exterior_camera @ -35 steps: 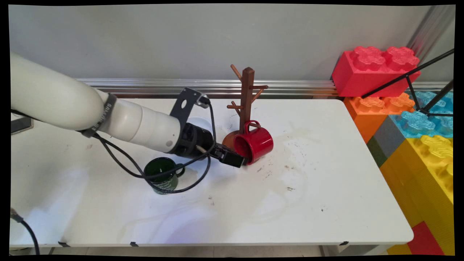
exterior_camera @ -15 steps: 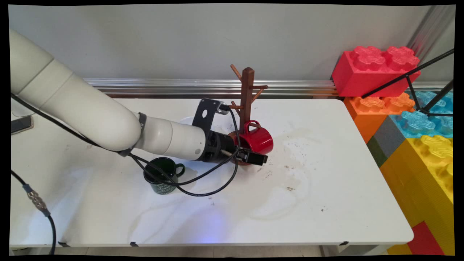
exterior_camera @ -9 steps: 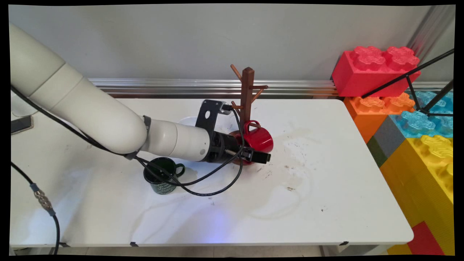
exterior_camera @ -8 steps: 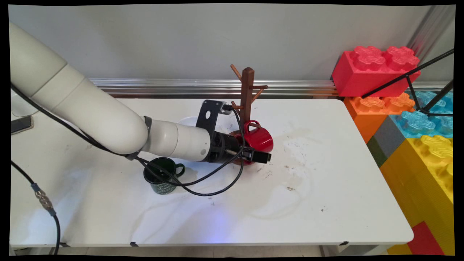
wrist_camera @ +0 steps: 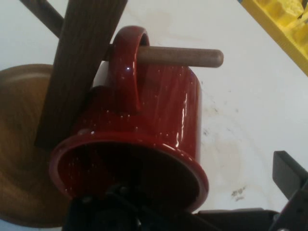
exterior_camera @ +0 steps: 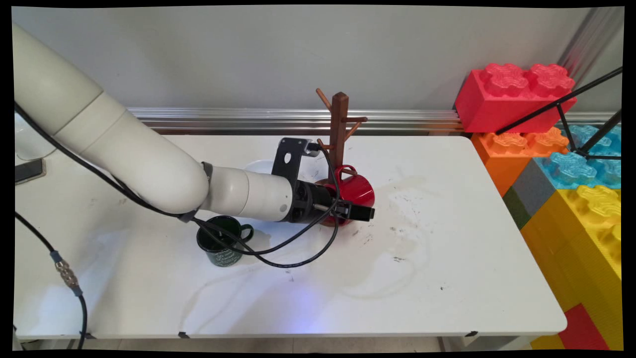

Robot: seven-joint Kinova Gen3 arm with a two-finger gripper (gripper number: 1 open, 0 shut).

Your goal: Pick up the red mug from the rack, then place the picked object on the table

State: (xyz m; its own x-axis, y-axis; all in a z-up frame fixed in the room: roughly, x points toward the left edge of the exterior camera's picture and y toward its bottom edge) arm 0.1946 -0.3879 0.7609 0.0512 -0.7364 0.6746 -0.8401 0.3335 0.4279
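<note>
A red speckled mug [exterior_camera: 357, 188] hangs by its handle on the lowest peg [wrist_camera: 183, 56] of a brown wooden mug tree [exterior_camera: 339, 119], tilted with its mouth toward my hand. My gripper [exterior_camera: 357, 212] slants down at the mug's near lower side and is open. In the hand view the red mug [wrist_camera: 163, 110] fills the middle. One finger [wrist_camera: 291, 175] stands clear to the right of the mug's wall. The other side's black linkage sits at the mug's mouth, its tip hidden. A dark green mug [exterior_camera: 221, 243] stands upright under my forearm.
A white dish [exterior_camera: 261, 166] shows partly behind the wrist. Big red, orange, blue and yellow toy blocks [exterior_camera: 516, 97] are stacked off the table's right edge, with a black stand [exterior_camera: 586, 114] over them. A dark flat device [exterior_camera: 30, 170] lies at far left.
My arm has swung right from beside the green mug to the red mug, and the gripper has slid along the mug's near side. The red mug still hangs on its peg.
</note>
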